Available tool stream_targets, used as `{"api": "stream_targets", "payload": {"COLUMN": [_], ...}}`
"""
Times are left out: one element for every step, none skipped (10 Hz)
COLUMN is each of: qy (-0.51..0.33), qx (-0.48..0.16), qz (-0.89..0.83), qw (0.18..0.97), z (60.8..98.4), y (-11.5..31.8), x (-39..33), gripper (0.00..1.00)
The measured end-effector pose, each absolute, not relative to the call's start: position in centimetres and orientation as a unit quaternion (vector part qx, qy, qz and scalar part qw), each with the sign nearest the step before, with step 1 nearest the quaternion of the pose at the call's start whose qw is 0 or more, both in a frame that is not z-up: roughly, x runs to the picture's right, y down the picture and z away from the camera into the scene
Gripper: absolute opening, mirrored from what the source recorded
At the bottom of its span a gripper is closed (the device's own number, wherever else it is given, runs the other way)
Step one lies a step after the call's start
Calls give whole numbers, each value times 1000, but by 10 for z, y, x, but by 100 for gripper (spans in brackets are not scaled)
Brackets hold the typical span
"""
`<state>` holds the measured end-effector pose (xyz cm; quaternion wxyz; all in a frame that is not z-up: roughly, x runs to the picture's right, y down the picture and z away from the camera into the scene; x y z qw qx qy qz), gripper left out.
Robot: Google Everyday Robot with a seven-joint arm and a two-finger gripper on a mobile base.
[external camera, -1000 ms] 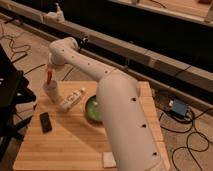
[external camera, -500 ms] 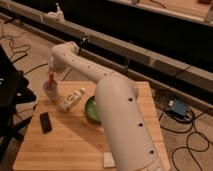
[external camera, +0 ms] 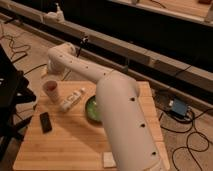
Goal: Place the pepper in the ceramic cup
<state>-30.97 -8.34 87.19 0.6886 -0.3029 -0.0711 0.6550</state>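
- Over the far-left part of the pale wooden slatted tabletop [external camera: 75, 145], the robot's white jointed arm [external camera: 117, 100] rises from the near right edge, bends at a thick elbow and reaches back and to the left.
- At the arm's far end, the gripper [external camera: 48, 75] hangs just above the small plain white ceramic cup [external camera: 52, 95]. The wrist hides most of it, but it is spread and not clasping anything.
- Orange-red colour shows at the mouth of that cup, which reads as the small tapered orange-red pepper [external camera: 51, 86]. It rests inside the cup.
- Just to the right of the cup, a white tube-like bottle [external camera: 72, 100] lies on its side, slanted across the boards.
- Further right, a wide green bowl [external camera: 91, 107] stands partly hidden behind the arm.
- Nearer the front left, a flat black rectangular device [external camera: 45, 121] lies on the wood, well apart from the cup.
- Close to the front edge, beside the arm's base, sits a small white square block [external camera: 109, 159].
- On the floor to the right of the table, a blue box [external camera: 178, 106] lies among dark cables.
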Motion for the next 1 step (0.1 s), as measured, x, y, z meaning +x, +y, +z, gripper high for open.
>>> {"api": "stream_targets", "payload": {"qy": [-71], "qx": [-302], "qz": [655], "qw": [689], "z": [871], "y": [-84], "x": [-309], "gripper": [80]}}
